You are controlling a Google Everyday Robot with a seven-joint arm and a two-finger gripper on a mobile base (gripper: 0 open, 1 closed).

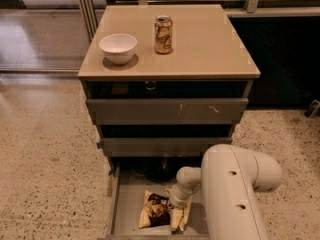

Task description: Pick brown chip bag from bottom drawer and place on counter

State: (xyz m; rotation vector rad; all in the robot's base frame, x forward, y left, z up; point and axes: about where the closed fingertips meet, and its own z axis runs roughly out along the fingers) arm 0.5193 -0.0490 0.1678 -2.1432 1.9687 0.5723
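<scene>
My gripper [176, 210] sits low in the bottom drawer [129, 196], at the right end of the brown chip bag [156, 210], whose long axis runs leftward across the drawer; whether I grip it, I cannot tell.

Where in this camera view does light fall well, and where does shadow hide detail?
In the camera view, the glossy tan counter is brightly and evenly lit; the white bowl casts a soft shadow on it; the back of the open grey bottom drawer is lost in darkness; the gripper, down on the crinkled brown chip bag inside that drawer, sits in dimmer light.
</scene>
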